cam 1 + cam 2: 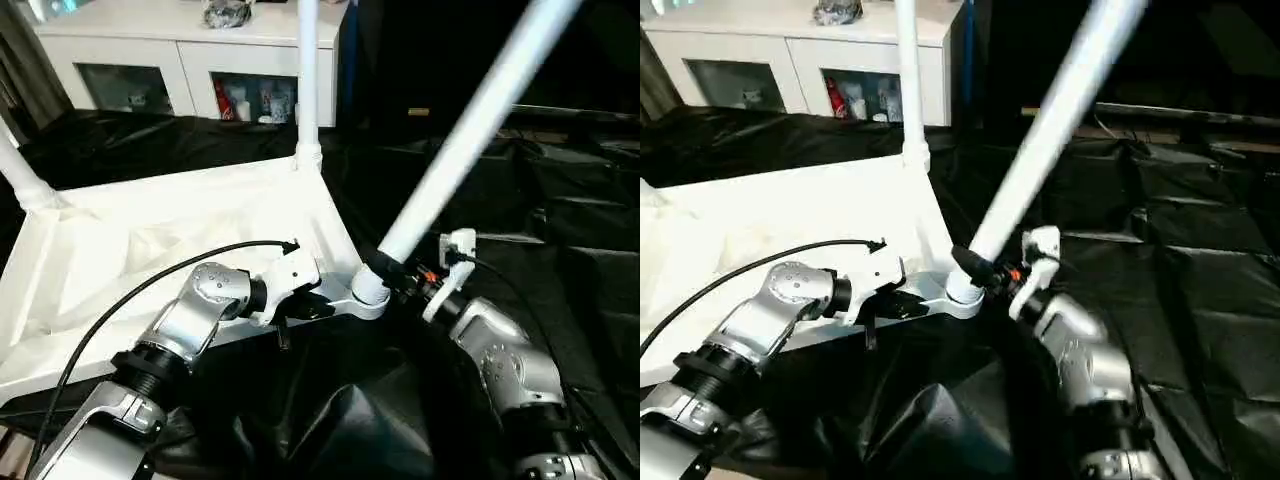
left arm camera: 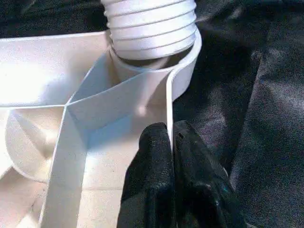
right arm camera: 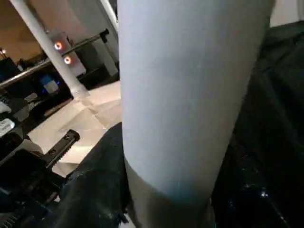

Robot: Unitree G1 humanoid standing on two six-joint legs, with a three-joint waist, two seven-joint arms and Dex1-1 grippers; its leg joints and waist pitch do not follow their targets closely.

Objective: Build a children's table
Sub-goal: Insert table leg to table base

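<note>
Black sheeting point(image 1: 560, 190) spread over the whole work surface, creased and glossy, with a white cabinet point(image 1: 190, 50) along the far wall.

On the sheeting, left of centre: one white table top point(image 1: 150, 250), lying underside up, ribs and diagonal braces showing. Three white legs counted. One point(image 1: 308, 70) standing upright in the far right corner socket. One point(image 1: 18, 170) rising from the far left corner, cut off by the picture's edge. One point(image 1: 470, 130) leaning steeply away to the far right, its threaded foot set at the near right corner socket point(image 1: 368, 290), tilted rather than upright, ridges of the thread still above the socket rim in the left wrist view.

Left hand point(image 2: 171, 156) pinched narrow on the thin rim wall of the top, just beside that near right socket, one finger point(image 2: 149, 166) inside the rim and the other outside, both touching it. Right hand point(image 1: 395, 270) closed around the foot of the leaning leg, just above the socket, fingers about half spread to the tube's width.

Farther out: two glass-fronted compartments in the cabinet, small bottles and jars behind the right one, a crumpled dark bundle point(image 1: 226, 13) on its top. Labels on the bottles too small to read; no other writing legible.
</note>
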